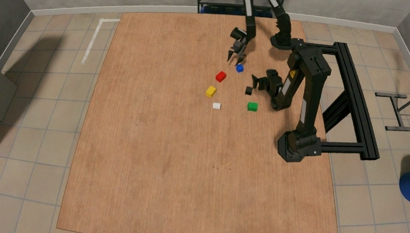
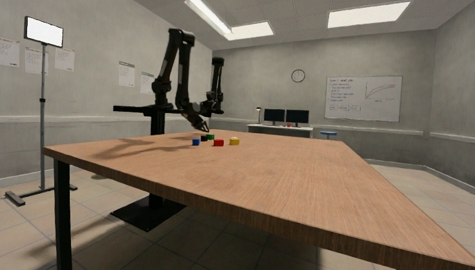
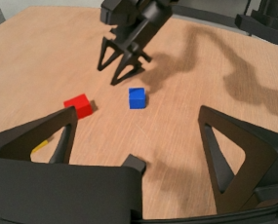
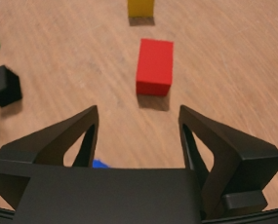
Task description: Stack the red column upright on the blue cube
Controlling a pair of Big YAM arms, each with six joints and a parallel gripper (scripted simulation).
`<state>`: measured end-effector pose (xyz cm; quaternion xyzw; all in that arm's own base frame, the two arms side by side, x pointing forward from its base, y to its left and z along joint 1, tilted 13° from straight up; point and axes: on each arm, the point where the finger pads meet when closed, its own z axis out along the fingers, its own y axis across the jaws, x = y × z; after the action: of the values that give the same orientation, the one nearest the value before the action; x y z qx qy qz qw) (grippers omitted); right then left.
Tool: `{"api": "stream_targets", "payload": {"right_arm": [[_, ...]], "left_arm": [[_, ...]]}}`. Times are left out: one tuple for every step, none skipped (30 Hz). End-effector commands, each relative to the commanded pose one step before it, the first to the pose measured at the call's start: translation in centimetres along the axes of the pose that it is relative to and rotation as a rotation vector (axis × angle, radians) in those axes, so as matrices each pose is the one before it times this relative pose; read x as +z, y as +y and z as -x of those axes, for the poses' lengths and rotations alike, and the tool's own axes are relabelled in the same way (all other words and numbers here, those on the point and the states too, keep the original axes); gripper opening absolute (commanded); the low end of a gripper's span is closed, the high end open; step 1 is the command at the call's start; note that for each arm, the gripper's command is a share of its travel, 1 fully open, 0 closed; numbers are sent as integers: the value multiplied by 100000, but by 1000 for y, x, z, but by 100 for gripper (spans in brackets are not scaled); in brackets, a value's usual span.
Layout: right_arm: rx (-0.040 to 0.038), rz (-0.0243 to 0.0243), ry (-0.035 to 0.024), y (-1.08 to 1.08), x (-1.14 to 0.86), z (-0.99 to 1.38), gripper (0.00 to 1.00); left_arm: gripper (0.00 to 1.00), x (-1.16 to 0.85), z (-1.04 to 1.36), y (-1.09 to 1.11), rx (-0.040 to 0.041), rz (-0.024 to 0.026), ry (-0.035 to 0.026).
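The red column (image 1: 220,76) lies flat on its side on the wooden table, also seen in the right wrist view (image 4: 154,67) and left wrist view (image 3: 79,106). The small blue cube (image 1: 239,67) sits apart from it, to its right. My right gripper (image 1: 235,58) hovers tilted just above and behind the blue cube, fingers apart and empty; the blue cube shows as a sliver under its body (image 4: 101,164). My left gripper (image 1: 254,82) is open and empty, low beside a black cube (image 1: 248,90), facing the blue cube (image 3: 138,98).
A yellow block (image 1: 210,91), a white cylinder (image 1: 216,105) and a green cube (image 1: 252,106) lie near the red column. The arms' black frame (image 1: 350,97) stands at the table's right edge.
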<state>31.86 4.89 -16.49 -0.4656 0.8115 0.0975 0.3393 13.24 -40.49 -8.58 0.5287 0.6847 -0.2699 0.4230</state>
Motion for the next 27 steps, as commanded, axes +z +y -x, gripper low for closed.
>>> {"api": "stream_targets", "payload": {"right_arm": [[6724, -4397, -5721, -695, 1980, -466, 64], [507, -339, -1483, -126, 525, -129, 64], [548, -303, -1252, -91, 486, -169, 64], [550, -255, -1049, -58, 448, -202, 64], [0, 0, 0, 0, 0, 0, 64], [0, 0, 0, 0, 0, 0, 64], [447, -333, -795, -55, 406, -230, 64], [295, -155, -932, -16, 358, -176, 64], [230, -225, -742, -21, 312, -178, 64], [164, -333, -1037, -24, 408, -236, 64], [-95, -279, -770, -25, 258, -136, 64], [-108, -246, -506, -25, 170, -94, 64], [-127, -144, -430, -10, 127, -64, 64], [-150, -67, -355, 2, 95, -45, 64], [-266, -20, -393, 15, 102, -50, 64], [-1142, 131, 172, 118, -54, -62, 64], [2, 134, 110, 86, -48, -27, 64], [-904, -921, -798, -515, -45, 491, 64], [0, -20, 23, -3, 0, -4, 64], [-82, 457, -311, 87, 475, 318, 64], [-306, -429, -165, -266, 295, 82, 64], [0, 0, 0, 0, 0, 0, 64], [0, 0, 0, 0, 0, 0, 64], [567, 577, 514, 377, -116, -56, 64], [-211, -218, -207, -179, 251, 88, 64], [-347, -359, -340, -277, 317, 117, 64], [233, 237, 210, 110, 161, -87, 64]], "left_arm": [[100, 19, 698, -45, 104, -118, -2405], [100, 0, 0, 0, 0, 0, 0], [100, 0, 0, 0, 0, 0, 0], [100, 0, 0, 0, 0, 0, 0], [100, 0, 0, 0, 0, 0, 0], [100, 0, 0, 0, 0, 0, 0], [100, 0, 0, 0, 0, 0, 0], [100, 0, 0, 0, 0, 0, 0], [100, 0, 0, 0, 0, 0, 0], [100, 0, 0, 0, 0, 0, 0], [100, 0, 0, 0, 0, 0, 0], [100, 0, 0, 0, 0, 0, 0], [100, 0, 0, 0, 0, 0, 0], [100, 0, 0, 0, 0, 0, 0], [100, 0, 0, 0, 0, 0, 0], [100, 0, 0, 0, 0, 0, 0], [100, 0, 0, 0, 0, 0, 0], [100, 0, 0, 0, 0, 0, 0], [100, 0, 0, 0, 0, 0, 0], [100, 0, 0, 0, 0, 0, 0], [100, 0, 0, 0, 0, 0, 0], [100, 0, 0, 0, 0, 0, 0], [100, 0, 0, 0, 0, 0, 0], [100, 0, 0, 0, 0, 0, 0], [100, 0, 0, 0, 0, 0, 0], [100, 0, 0, 0, 0, 0, 0], [100, 0, 0, 0, 0, 0, 0]]}}
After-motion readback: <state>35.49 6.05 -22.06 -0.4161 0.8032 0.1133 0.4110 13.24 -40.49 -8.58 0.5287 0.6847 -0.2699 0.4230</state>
